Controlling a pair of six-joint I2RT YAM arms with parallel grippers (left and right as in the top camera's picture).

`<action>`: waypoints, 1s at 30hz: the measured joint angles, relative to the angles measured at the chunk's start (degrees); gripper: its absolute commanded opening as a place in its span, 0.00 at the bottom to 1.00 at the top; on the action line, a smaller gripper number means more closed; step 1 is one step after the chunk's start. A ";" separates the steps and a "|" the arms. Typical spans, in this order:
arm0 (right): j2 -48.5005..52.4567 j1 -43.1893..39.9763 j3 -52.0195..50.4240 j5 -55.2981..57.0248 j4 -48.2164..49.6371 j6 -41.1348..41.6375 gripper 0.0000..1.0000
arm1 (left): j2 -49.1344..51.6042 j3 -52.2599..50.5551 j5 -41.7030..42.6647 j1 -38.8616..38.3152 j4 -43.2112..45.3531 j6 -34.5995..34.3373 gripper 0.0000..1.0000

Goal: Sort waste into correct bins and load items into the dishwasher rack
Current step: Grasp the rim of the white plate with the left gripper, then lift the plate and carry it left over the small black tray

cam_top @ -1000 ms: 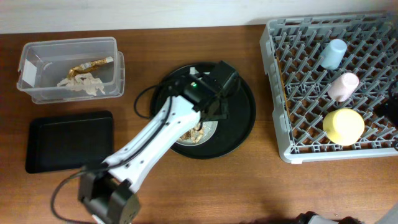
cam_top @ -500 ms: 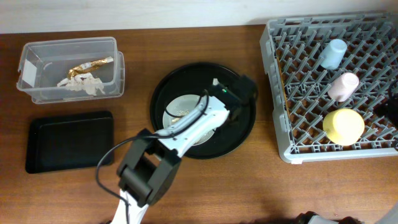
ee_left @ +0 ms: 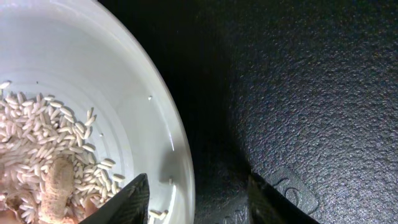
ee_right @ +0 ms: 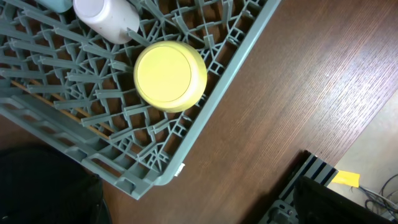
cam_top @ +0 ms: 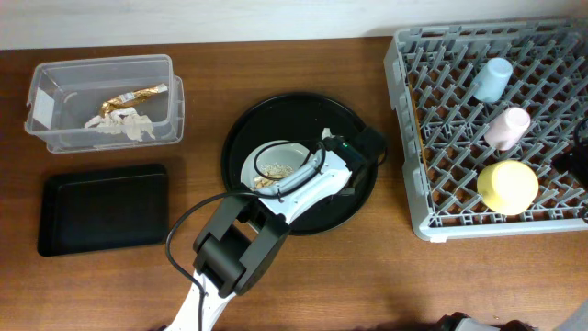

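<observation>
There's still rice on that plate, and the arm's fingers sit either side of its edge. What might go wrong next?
1. The left gripper is open and straddles the rim of the plate. If it lifts and the plate tilts, the food scraps may spill onto the round black tray.
2. A grip on only the thin rim may slip.

A: Overhead is evenly lit with soft light. The table (cam_top: 322, 285) is sharp, and there's a faint shadow under the front edge of the rack (cam_top: 478, 227).
B: Left wrist?
A: Harsh contrast. The plate (ee_left: 93, 74) is bright with small glints near the rim. The round black tray (ee_left: 323, 93) is dark but its texture is crisp. The left gripper (ee_left: 198, 198) tips are blurred and underexposed.
B: Right wrist?
A: Bright. The yellow bowl (ee_right: 170, 76) is sharp; bottom-left corner murky.
</observation>
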 measured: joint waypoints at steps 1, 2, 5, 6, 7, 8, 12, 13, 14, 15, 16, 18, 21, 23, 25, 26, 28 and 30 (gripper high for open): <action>0.00 0.00 0.00 0.00 0.00 0.00 0.98 | 0.00 0.00 -0.20 0.00 -0.02 0.02 0.38; 0.00 0.00 0.00 0.00 0.00 0.02 0.98 | 0.04 0.00 -0.22 0.00 0.00 0.07 0.32; 0.00 0.00 0.00 0.00 0.00 0.00 0.98 | 0.17 0.00 -0.70 0.00 -0.07 0.02 0.30; 0.00 0.00 0.00 0.00 0.00 0.00 0.98 | 0.24 0.00 -0.81 0.00 -0.07 0.02 0.29; 0.00 0.00 0.00 0.00 0.00 0.02 0.98 | 0.26 0.00 -0.85 0.00 -0.07 0.00 0.29; 0.00 0.00 0.00 0.00 0.00 0.02 0.98 | 0.26 0.00 -0.83 0.00 -0.07 0.02 0.27; 0.00 0.00 0.00 0.00 0.00 0.00 0.98 | 0.26 0.00 -0.87 0.00 -0.52 0.02 0.15; 0.00 0.00 0.00 0.00 0.00 -0.02 0.98 | 0.26 0.00 -0.90 0.00 -0.68 -0.02 0.13; 0.00 0.00 0.00 0.00 0.00 0.02 0.98 | 0.28 0.00 -1.01 0.00 -0.85 -0.07 0.11; 0.00 0.00 0.00 0.00 0.00 0.00 0.98 | 0.28 0.00 -1.11 0.00 -1.22 0.09 0.09; 0.00 0.00 0.00 0.00 0.00 -0.04 0.98 | 0.28 0.00 -1.18 0.00 -1.46 0.02 0.06; 0.00 0.00 0.00 0.00 0.00 0.00 0.99 | 0.28 0.00 -1.31 0.00 -1.95 0.20 0.01; 0.00 0.00 0.00 0.00 0.00 0.02 0.98 | 0.28 0.94 -2.14 0.00 -3.37 0.48 0.01; 0.00 0.00 0.00 0.00 0.00 0.00 0.98 | 0.33 1.49 -2.14 0.07 -4.98 0.44 0.01; 0.00 0.00 0.00 0.02 -0.02 0.00 0.98 | 0.59 3.06 -2.49 0.07 -7.93 0.42 0.01; 0.00 0.00 0.00 0.02 0.02 -0.02 0.98 | 0.66 4.02 -2.62 0.04 -9.29 0.42 0.01; 0.00 0.00 0.00 0.00 0.00 0.00 0.98 | 0.83 6.40 -2.84 0.07 -12.20 0.42 0.01; 0.00 0.00 0.00 0.00 0.00 0.00 0.98 | 0.83 8.92 -3.10 0.07 -15.43 0.42 0.01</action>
